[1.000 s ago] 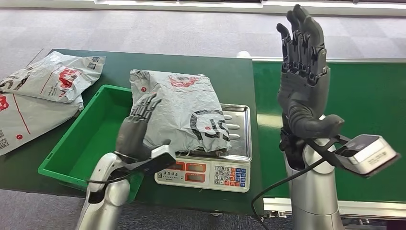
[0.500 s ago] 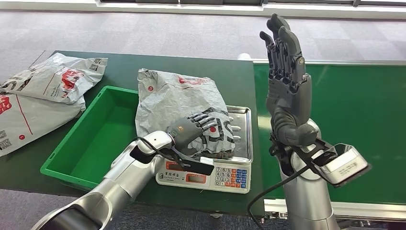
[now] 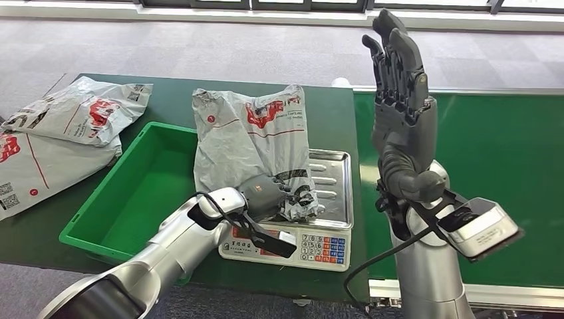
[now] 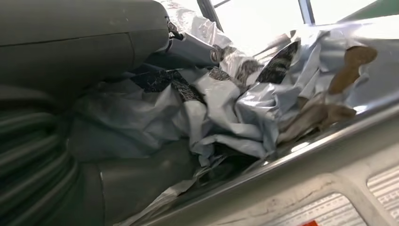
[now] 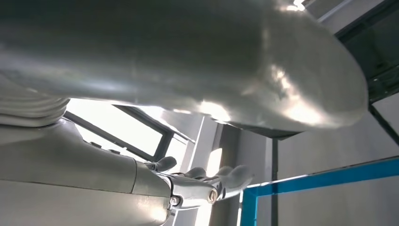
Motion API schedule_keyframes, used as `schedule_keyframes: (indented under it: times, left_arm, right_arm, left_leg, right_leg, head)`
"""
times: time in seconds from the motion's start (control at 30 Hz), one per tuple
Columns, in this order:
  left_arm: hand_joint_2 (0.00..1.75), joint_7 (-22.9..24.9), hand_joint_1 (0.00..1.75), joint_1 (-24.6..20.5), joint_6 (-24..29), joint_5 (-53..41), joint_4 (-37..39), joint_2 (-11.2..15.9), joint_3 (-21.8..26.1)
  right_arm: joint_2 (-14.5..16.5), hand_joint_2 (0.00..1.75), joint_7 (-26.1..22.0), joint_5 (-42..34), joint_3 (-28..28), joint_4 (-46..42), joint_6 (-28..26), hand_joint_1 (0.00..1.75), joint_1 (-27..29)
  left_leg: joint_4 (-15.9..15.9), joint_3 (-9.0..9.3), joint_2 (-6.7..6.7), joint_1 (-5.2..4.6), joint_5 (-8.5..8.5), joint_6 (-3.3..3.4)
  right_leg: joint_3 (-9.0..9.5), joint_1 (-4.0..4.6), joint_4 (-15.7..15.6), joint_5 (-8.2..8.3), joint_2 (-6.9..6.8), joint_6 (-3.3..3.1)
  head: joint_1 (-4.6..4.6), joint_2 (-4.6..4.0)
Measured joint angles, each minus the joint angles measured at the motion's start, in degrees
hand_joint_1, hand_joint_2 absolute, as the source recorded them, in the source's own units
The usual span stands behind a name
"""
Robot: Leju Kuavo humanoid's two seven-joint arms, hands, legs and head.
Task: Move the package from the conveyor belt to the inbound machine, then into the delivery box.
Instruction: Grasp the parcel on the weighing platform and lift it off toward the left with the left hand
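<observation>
The package [image 3: 256, 143] is a grey crinkly bag with red marks. Its near end lies on the shiny tray of the scale [image 3: 332, 189], and its far end sticks out past the tray onto the dark green table [image 3: 173, 90]. My left hand [image 3: 266, 196] grips the near end of it — my fingers are curled into the bunched plastic, and up close I see the bag [image 4: 235, 113] all crumpled right at the tray's edge.

My right hand [image 3: 399, 100] is up in the air beside the scale, over the edge of the green conveyor belt [image 3: 505, 146]. It holds nothing — the fingers point straight up, close side by side, with the thumb out.

The green box [image 3: 143, 193] sits just beside the scale, on my left. Two more grey bags [image 3: 60, 133] lie on the table past the box.
</observation>
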Motion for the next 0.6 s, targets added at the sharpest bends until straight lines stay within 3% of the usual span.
schedule_keyframes:
  times: [0.17, 0.33, 0.4, 0.5, 0.6]
  left_arm:
    - [1.75, 1.38, 1.75, 0.68, 9.46, 3.26, -0.64, 1.80, -0.10]
    - [1.75, 2.91, 1.75, 1.40, 13.50, 3.78, -1.93, 3.10, -0.08]
    - [1.75, 4.87, 1.75, 2.27, 20.77, 5.19, -4.02, 3.61, 0.58]
    - [1.75, 4.92, 1.75, 5.09, 34.22, 16.30, -14.82, 4.93, 6.32]
    - [1.75, 3.17, 1.75, 7.83, 38.36, 27.21, -30.23, 6.06, 18.02]
  right_arm:
    - [0.00, 0.00, -0.05, 0.30, -0.14, -0.02, -0.35, 0.00, 1.45]
    - [0.00, 0.00, -0.07, 0.53, -0.46, -0.03, -0.41, 0.00, 2.26]
    - [-0.01, 0.00, -0.07, 0.58, -0.55, -0.08, -0.69, 0.00, 2.58]
    - [-0.01, 0.00, -0.07, 0.94, -0.89, -0.28, -1.60, 0.00, 3.42]
    - [-0.04, 0.00, -0.07, 0.89, -1.01, -0.24, -3.45, 0.00, 3.70]
  left_leg:
    - [0.00, -0.37, 0.22, 0.00, 0.01, -0.05]
    - [0.00, -0.64, 0.27, 0.00, 0.08, -0.13]
    - [0.00, -0.75, 0.27, 0.01, 0.12, -0.17]
    - [0.00, -1.05, 0.31, 0.01, 0.14, -0.20]
    - [-0.02, -1.19, 0.51, 0.03, 0.13, -0.21]
  right_leg:
    - [-0.53, 0.02, 0.00, 0.09, 0.20, -0.07]
    - [-0.85, 0.07, 0.03, 0.17, 0.28, -0.12]
    - [-0.99, 0.07, 0.04, 0.19, 0.33, -0.14]
    - [-1.28, 0.10, 0.08, 0.22, 0.42, -0.17]
    - [-1.48, 0.13, 0.09, 0.24, 0.62, -0.19]
  head:
    - [-0.01, 0.00]
    - [-0.01, 0.00]
    - [0.00, 0.00]
    - [0.00, 0.00]
    - [0.01, 0.00]
